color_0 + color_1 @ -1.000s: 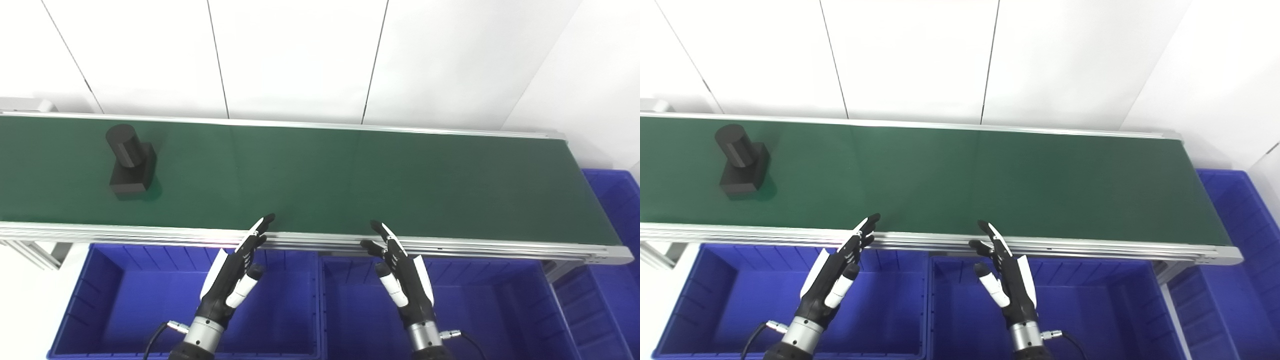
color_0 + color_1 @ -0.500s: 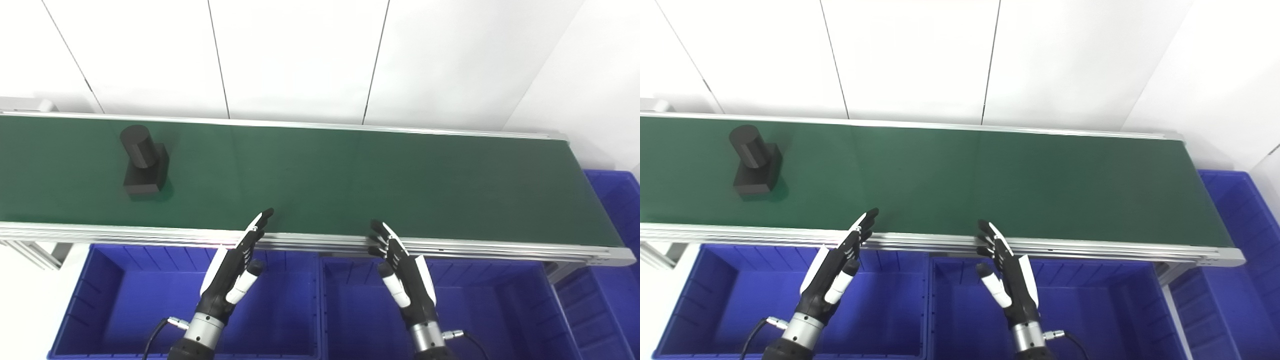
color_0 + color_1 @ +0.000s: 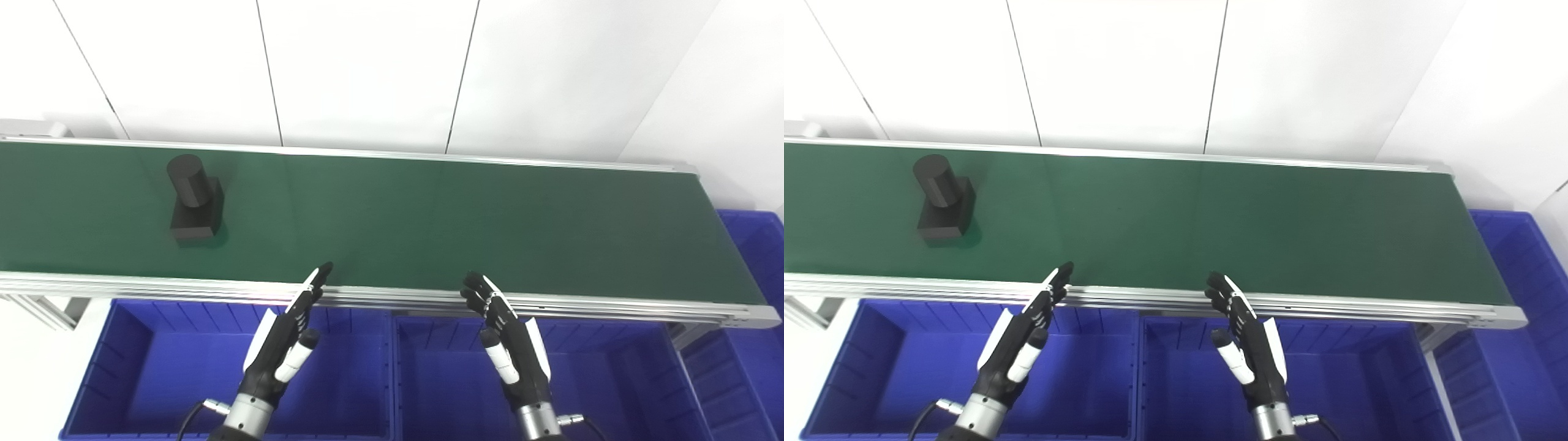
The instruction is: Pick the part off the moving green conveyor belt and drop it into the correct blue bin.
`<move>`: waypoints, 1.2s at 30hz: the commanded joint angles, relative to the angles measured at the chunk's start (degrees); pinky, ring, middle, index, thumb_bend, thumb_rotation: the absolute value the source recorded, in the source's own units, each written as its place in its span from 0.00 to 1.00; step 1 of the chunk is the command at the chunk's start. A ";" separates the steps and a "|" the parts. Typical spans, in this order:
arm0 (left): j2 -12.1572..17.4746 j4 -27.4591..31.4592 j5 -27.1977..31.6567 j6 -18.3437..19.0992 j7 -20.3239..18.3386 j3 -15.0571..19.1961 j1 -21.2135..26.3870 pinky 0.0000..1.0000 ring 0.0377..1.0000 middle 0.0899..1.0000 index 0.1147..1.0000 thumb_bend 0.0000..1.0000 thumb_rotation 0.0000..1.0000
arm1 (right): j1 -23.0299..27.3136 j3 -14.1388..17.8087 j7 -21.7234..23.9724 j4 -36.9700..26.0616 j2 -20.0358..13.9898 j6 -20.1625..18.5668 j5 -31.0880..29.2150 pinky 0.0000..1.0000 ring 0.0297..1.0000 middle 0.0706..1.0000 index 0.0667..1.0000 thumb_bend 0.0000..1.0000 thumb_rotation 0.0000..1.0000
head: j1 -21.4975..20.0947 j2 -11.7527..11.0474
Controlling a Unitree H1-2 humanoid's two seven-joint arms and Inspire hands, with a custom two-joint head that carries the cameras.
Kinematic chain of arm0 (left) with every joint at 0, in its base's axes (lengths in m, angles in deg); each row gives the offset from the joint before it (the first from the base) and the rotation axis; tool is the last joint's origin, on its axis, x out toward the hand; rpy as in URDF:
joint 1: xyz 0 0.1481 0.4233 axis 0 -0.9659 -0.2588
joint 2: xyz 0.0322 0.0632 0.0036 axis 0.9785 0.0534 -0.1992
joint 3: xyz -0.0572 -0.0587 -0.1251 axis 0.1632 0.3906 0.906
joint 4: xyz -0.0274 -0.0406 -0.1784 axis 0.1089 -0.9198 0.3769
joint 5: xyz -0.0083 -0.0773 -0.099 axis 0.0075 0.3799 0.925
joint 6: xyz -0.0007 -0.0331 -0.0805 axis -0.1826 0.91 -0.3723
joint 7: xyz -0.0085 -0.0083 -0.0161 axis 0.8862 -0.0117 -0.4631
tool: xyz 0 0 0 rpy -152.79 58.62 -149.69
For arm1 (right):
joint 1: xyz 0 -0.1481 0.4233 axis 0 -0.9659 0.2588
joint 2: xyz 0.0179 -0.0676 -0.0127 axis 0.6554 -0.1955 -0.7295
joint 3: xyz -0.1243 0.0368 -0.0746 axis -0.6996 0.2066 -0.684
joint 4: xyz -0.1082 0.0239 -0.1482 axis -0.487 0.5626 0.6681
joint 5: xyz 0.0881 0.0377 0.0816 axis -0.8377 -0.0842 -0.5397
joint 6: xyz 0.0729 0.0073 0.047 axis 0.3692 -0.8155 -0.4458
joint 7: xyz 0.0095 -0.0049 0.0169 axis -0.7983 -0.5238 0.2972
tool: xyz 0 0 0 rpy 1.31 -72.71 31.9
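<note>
Nearest to me, along the bottom of the frame, three blue bins. The left bin (image 3: pixel 122 367) sits at lower left, the middle bin (image 3: pixel 612 380) at lower centre right, and a third bin (image 3: pixel 756 245) shows only in part at the far right edge, past the belt's end. I see nothing lying in the two near bins where their floors show.

My left hand (image 3: pixel 278 352) comes up from the bottom left of centre, over the left bin. Fingers straight and a little apart, thumb out to the side, holding nothing. Its fingertips (image 3: pixel 323 269) reach the near rail of the conveyor.

My right hand (image 3: pixel 511 343) comes up from the bottom right of centre, over the middle bin. Also spread and empty (fingers slightly more curled than the left's), with the tips at the near rail (image 3: pixel 392 297).

Beyond the rail, the green conveyor belt (image 3: pixel 459 220) runs across the whole middle of the frame, left edge to right.

The part (image 3: pixel 195 199) stands on the belt in the upper left of the frame: a black square block with a black cylinder rising from it, upright. It is well apart from both hands, further left than my left hand and toward the belt's far side.

Behind the belt, a white panelled wall (image 3: pixel 367 67) fills the top.
</note>
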 commanded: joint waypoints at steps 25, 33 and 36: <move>0.44 -0.66 -4.26 -2.00 9.92 -6.34 1.82 1.00 1.00 0.99 0.95 0.82 1.00 | 2.83 17.94 22.23 3.51 4.47 1.32 -5.07 0.87 0.87 0.89 0.90 0.77 0.90 | 11.45 -5.08; 3.33 2.35 -3.56 -2.00 9.49 -8.31 -0.76 1.00 1.00 1.00 0.95 0.83 1.00 | 2.95 20.15 24.56 4.07 5.92 1.32 -4.91 0.87 0.86 0.88 0.89 0.76 0.89 | 10.85 -5.38; 3.77 2.32 -3.24 -2.00 9.67 -8.76 -0.74 1.00 1.00 1.00 0.95 0.81 1.00 | 2.98 19.80 23.79 3.87 6.00 1.32 -3.78 0.85 0.86 0.88 0.89 0.76 0.90 | 10.54 -5.29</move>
